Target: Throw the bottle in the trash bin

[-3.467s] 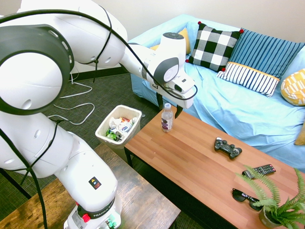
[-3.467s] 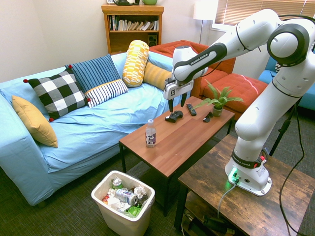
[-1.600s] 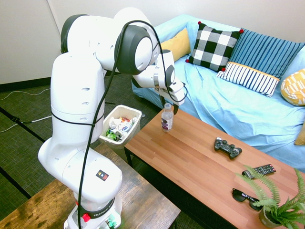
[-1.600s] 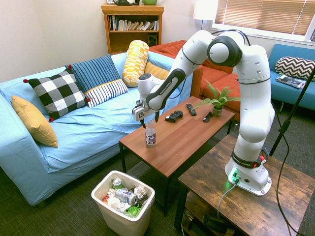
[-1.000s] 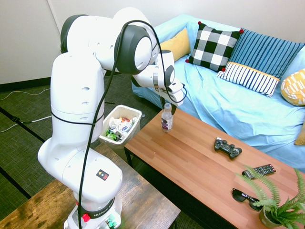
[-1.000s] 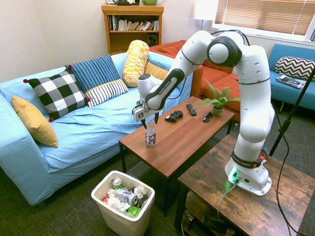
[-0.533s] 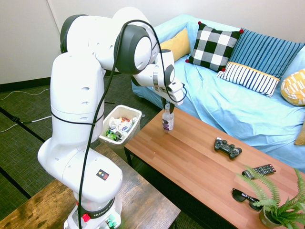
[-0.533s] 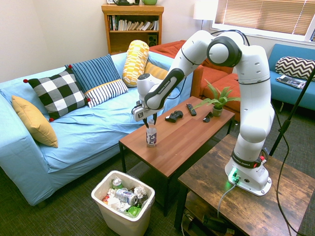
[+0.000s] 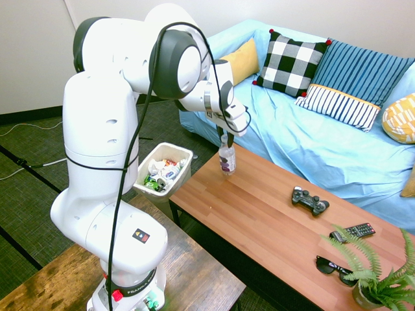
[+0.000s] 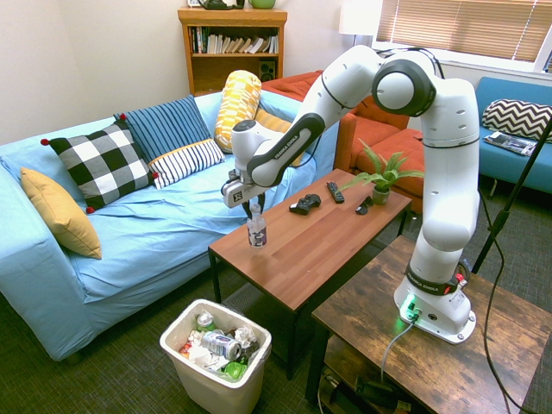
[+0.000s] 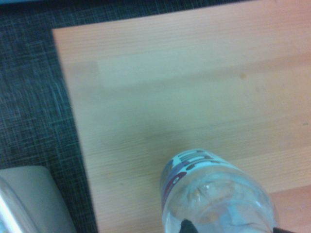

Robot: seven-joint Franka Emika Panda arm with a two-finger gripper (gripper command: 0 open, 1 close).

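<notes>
Since half a second earlier, the two-finger pincer [image 10: 252, 210] had risen and carried the small clear plastic bottle with the purple label band [image 10: 256, 231] off the long brown wooden coffee table [image 10: 319, 241]. It was closed on the bottle's neck, and the bottle hung upright directly below it, just over the table's corner. The small white rectangular trash bin [image 10: 203, 379], already holding rubbish, stood lower, beyond the table's edge. To do well, the arm probably needed to cross that edge fully before releasing.
</notes>
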